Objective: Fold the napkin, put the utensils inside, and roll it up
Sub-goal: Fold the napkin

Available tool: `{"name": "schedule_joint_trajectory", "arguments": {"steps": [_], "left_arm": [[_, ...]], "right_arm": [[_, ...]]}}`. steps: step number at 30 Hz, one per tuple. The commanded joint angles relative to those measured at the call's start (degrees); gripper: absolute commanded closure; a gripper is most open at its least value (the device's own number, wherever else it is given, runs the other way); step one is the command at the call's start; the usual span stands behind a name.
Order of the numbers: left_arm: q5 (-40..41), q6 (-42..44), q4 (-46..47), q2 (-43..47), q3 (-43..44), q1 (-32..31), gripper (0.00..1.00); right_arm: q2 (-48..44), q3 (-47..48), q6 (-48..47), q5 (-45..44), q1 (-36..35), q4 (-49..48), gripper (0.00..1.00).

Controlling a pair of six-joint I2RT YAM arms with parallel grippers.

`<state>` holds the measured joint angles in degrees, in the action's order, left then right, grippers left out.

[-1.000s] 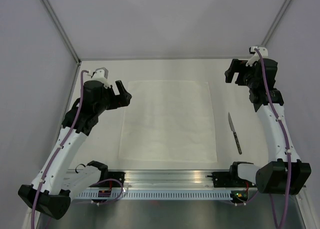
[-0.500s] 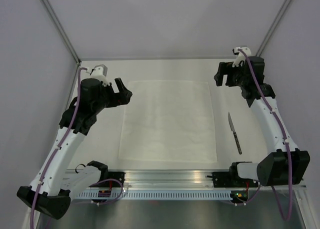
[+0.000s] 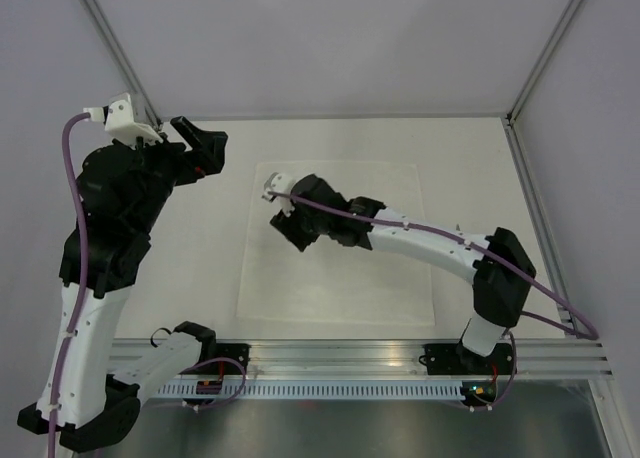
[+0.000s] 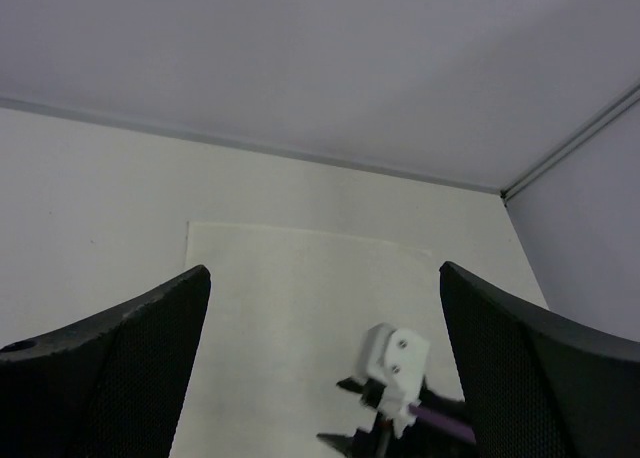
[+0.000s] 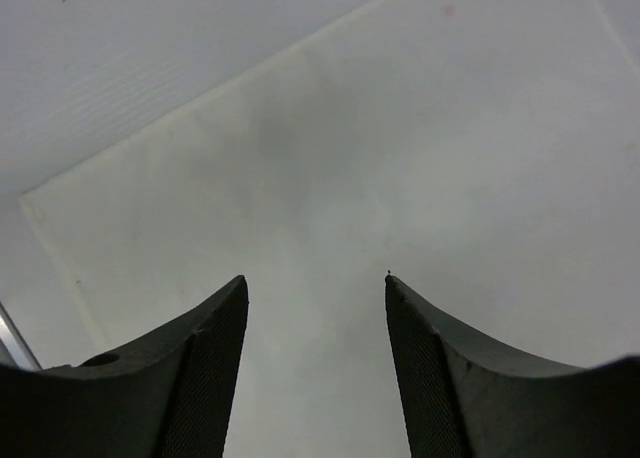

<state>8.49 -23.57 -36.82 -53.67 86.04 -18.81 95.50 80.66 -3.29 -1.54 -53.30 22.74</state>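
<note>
Both empty and open, my left hand (image 4: pixel 324 268) hangs high while my right hand (image 5: pixel 315 278) hovers over the napkin (image 3: pixel 350 278) lying flat on the tabletop (image 3: pixel 470 158), where a mid-sheet pinch could bunch it.

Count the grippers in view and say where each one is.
2. The left gripper hangs open above the table, beyond the napkin's far-left corner. The right gripper hovers open over the napkin's left half. None appears hidden.
</note>
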Motion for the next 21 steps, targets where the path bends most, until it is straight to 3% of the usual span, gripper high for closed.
{"name": "schedule_joint_trajectory", "arguments": {"steps": [1,11,21], "left_arm": [[2.0,-1.7,-2.6,0.4,4.0,0.2,0.00],[3.8,-3.1,-5.4,0.9,5.5,0.2,0.00],[5.4,-2.0,-6.0,0.6,4.8,0.2,0.00]], "right_arm": [[5.0,3.9,-1.0,-4.5,-6.5,0.6,0.38],[21.1,11.1,1.2,-3.7,-20.2,-3.8,0.47],[27.5,15.8,3.1,-3.1,-23.5,-3.8,0.53]]}}
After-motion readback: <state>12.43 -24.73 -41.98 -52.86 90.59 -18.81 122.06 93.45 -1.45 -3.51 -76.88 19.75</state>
